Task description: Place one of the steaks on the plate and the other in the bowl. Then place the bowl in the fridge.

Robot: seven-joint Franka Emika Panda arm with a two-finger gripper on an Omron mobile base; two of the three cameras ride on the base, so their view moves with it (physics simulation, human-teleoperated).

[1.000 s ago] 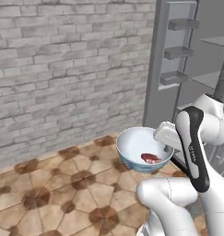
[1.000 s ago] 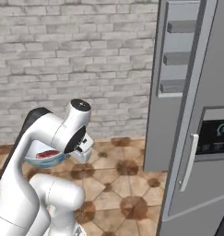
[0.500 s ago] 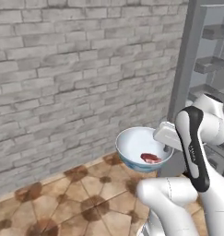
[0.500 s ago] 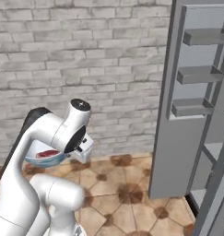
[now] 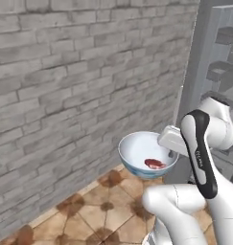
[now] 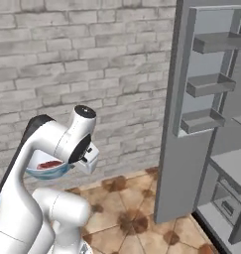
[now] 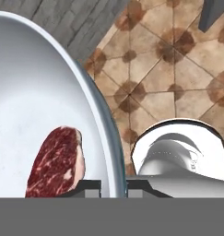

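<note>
1. Gripper (image 7: 113,186) is pinched narrow on the rim of the wide, deep white bowl with pale blue outside (image 5: 137,148); I carry it off the floor.
2. Flat slab of raw red marbled steak (image 7: 56,159) lies loose inside, just left of my fingers; I judge it soft and slippery, likely to slide if I tilt.
3. Bowl looks rigid, breakable; a rim pinch is off-centre, so I keep it level.
4. Tall grey metallic fridge (image 6: 191,149) stands open, beyond the hand on its right.

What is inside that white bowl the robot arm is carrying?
One raw steak lies inside the bowl, near the rim pinched by the gripper. The rest of the inside looks bare; the spot beneath the steak is hidden.
</note>
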